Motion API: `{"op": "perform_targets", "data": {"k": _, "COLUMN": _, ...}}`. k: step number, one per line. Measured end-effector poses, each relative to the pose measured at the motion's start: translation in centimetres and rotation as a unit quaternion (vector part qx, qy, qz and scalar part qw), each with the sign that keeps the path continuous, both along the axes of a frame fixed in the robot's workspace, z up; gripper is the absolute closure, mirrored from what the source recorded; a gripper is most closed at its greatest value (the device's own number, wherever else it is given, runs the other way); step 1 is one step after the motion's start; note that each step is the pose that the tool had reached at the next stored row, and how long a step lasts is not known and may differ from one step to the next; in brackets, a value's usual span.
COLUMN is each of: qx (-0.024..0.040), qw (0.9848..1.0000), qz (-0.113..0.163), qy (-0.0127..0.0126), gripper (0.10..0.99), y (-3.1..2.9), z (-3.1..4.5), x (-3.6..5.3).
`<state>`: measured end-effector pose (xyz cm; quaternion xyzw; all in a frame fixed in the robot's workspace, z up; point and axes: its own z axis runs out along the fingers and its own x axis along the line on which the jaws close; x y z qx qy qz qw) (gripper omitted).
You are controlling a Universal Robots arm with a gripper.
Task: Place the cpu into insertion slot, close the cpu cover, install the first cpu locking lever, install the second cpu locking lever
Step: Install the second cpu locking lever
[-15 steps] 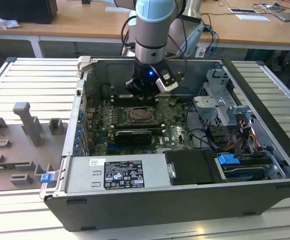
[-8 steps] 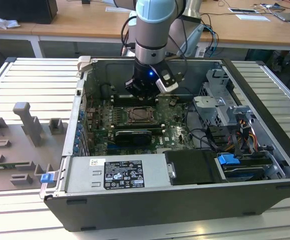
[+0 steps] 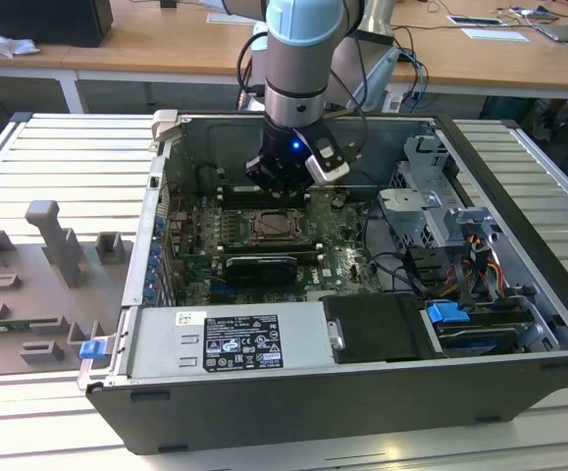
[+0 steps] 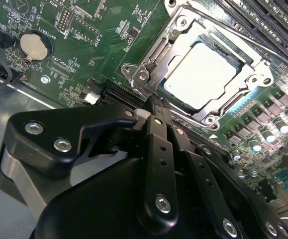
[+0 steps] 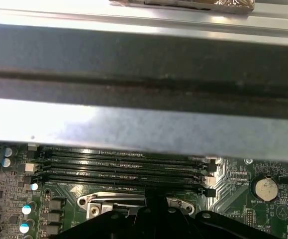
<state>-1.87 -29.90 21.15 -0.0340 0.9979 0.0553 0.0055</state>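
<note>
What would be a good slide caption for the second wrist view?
Gripper shut beside the insertion slot, cpu seated under the closed cpu cover.

Pale blue-and-silver arm (image 3: 298, 49), black screwed linkage fingers (image 4: 156, 149), dark cables

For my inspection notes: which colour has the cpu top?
Bright silver-grey, seen best in the second wrist view: the cpu.

I see the cpu (image 4: 202, 74) seated in the insertion slot (image 3: 275, 229), the cpu cover (image 4: 148, 62) lying down around it. My pincer (image 4: 151, 107) hangs just beside the socket's edge. Memory slots (image 5: 121, 167) run behind it, the case wall (image 5: 144, 124) beyond them.
</note>
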Motion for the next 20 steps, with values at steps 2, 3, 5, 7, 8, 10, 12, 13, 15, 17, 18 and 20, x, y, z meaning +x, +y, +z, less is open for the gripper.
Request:
{"op": "perform_targets", "data": {"k": 2, "qx": 0.0000, "qw": 1.0000, "qz": 0.000, "qy": 0.0000, "gripper": 0.980, "y": -0.06, "z": 0.00, "x": 0.00}}
{"op": "perform_targets", "data": {"k": 3, "qx": 0.0000, "qw": 1.0000, "qz": 0.000, "qy": 0.0000, "gripper": 0.980, "y": -0.10, "z": 0.00, "x": 0.00}}
{"op": "perform_targets", "data": {"k": 5, "qx": 0.0000, "qw": 1.0000, "qz": 0.000, "qy": 0.0000, "gripper": 0.980, "y": -0.12, "z": 0.00, "x": 0.00}}
{"op": "perform_targets", "data": {"k": 7, "qx": 0.0000, "qw": 1.0000, "qz": 0.000, "qy": 0.0000, "gripper": 0.980, "y": -0.17, "z": 0.00, "x": 0.00}}
{"op": "perform_targets", "data": {"k": 8, "qx": 0.0000, "qw": 1.0000, "qz": 0.000, "qy": 0.0000, "gripper": 0.980, "y": -0.18, "z": 0.00, "x": 0.00}}
{"op": "perform_targets", "data": {"k": 10, "qx": 0.0000, "qw": 1.0000, "qz": 0.000, "qy": 0.0000, "gripper": 0.980, "y": -0.28, "z": 0.00, "x": 0.00}}
{"op": "perform_targets", "data": {"k": 12, "qx": 0.0000, "qw": 1.0000, "qz": 0.000, "qy": 0.0000, "gripper": 0.980, "y": -0.44, "z": 0.00, "x": 0.00}}
{"op": "perform_targets", "data": {"k": 13, "qx": 0.0000, "qw": 1.0000, "qz": 0.000, "qy": 0.0000, "gripper": 0.980, "y": -0.46, "z": 0.00, "x": 0.00}}
{"op": "perform_targets", "data": {"k": 15, "qx": 0.0000, "qw": 1.0000, "qz": 0.000, "qy": 0.0000, "gripper": 0.980, "y": -0.55, "z": 0.00, "x": 0.00}}
{"op": "perform_targets", "data": {"k": 17, "qx": 0.0000, "qw": 1.0000, "qz": 0.000, "qy": 0.0000, "gripper": 0.980, "y": -0.62, "z": 0.00, "x": 0.00}}
{"op": "perform_targets", "data": {"k": 18, "qx": 0.0000, "qw": 1.0000, "qz": 0.000, "qy": 0.0000, "gripper": 0.980, "y": -0.65, "z": 0.00, "x": 0.00}}
{"op": "perform_targets", "data": {"k": 20, "qx": 0.0000, "qw": 1.0000, "qz": 0.000, "qy": 0.0000, "gripper": 0.980, "y": -0.86, "z": 0.00, "x": 0.00}}
